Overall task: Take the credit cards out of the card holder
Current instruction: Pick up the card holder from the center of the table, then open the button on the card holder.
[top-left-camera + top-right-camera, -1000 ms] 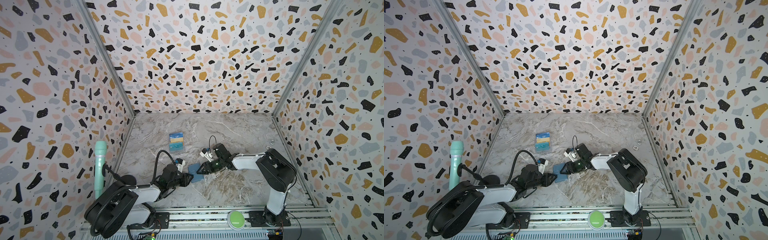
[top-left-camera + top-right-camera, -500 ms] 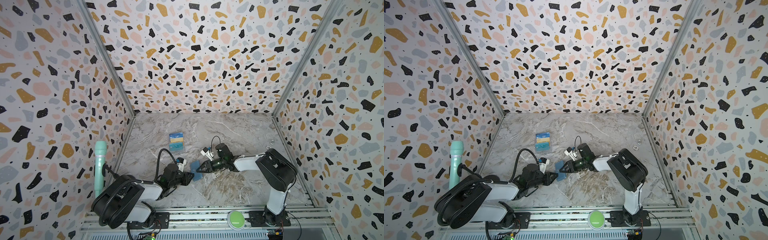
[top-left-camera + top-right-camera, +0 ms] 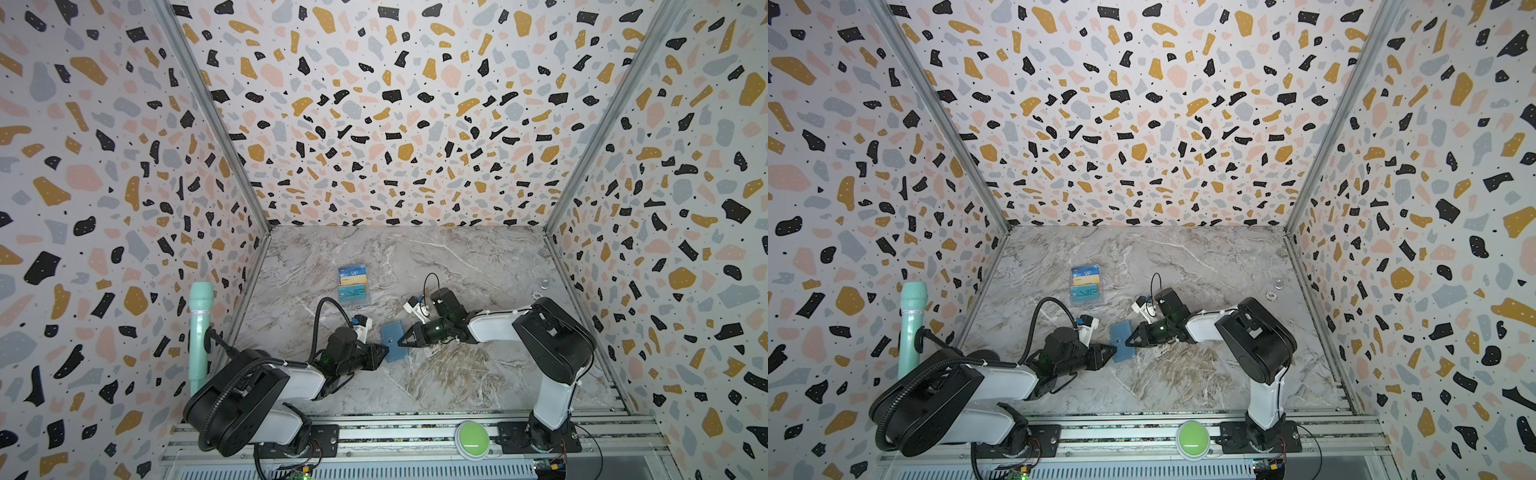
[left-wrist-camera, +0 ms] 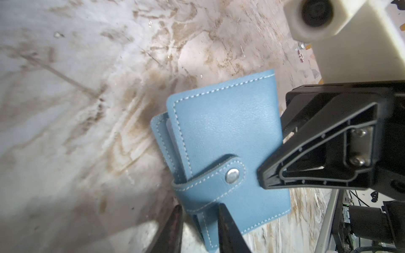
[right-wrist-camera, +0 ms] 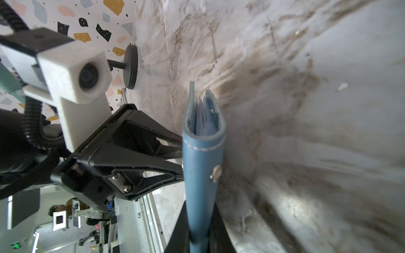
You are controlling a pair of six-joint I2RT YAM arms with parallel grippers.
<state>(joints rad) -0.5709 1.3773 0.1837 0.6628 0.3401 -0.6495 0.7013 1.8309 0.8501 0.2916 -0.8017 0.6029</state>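
Both grippers have the holder [image 4: 225, 135] between them, over the table [image 4: 65, 87] toward its front; whether it touches the surface I cannot tell. Step in hand is opening it: the tab [image 4: 208, 188] wraps round the free edge, its snap [image 4: 232, 176] looks fastened, and no cards show outside. On the tab-side edge the left gripper [image 4: 198, 208] is partly open, a finger either side of it. Opposite, the right gripper [image 5: 200, 211] is clamped on the spine edge, the spine rising from between its fingers. Next, I judge, one side must hold the covers firm while the other peels the tab off its stud. That calls for a grip on the tab's tip alone, not on both covers at once. Holder is dusty-blue, grained, leather-like, with pale stitching, a flat booklet with rounded corners; the snap is a small domed metal disc. Thin bluish leaves [image 5: 205, 114] sit between the covers, sleeves or cards I cannot tell. Clear case [image 3: 353, 284] of stacked cards lies well apart, farther back
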